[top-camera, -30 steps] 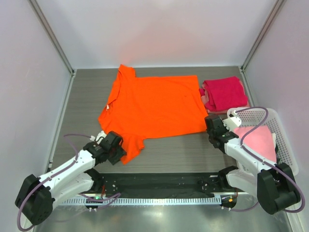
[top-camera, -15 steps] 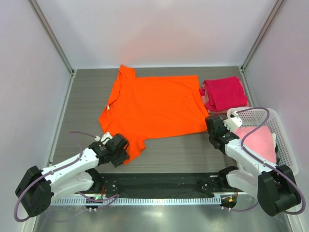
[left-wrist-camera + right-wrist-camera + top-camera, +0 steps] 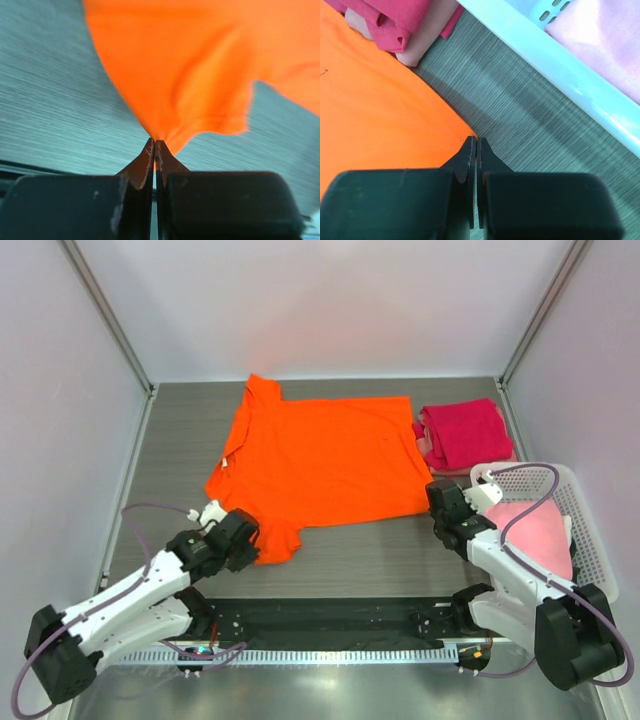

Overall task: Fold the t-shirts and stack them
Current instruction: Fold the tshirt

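Note:
The bright orange t-shirt [image 3: 320, 455] lies spread flat on the dark table, neck to the left. My left gripper [image 3: 248, 537] is shut on its near sleeve, and in the left wrist view the cloth [image 3: 200, 65] rises pinched from the closed tips [image 3: 155, 143]. My right gripper [image 3: 434, 502] is shut on the shirt's near right hem corner [image 3: 395, 100], tips [image 3: 476, 141] closed at the cloth edge. A folded magenta-red t-shirt [image 3: 465, 430] lies on a folded pale pink one [image 3: 432, 453] at the back right. Another pale pink shirt [image 3: 540, 535] sits in the basket.
The white lattice basket [image 3: 590, 515] stands at the right edge, close beside my right arm; its rim [image 3: 555, 65] shows in the right wrist view. A black rail [image 3: 330, 620] runs along the near edge between the arm bases. Grey walls enclose the table.
My left gripper has lifted the orange sleeve slightly, and the arm has swung leftward. The right gripper has hardly moved.

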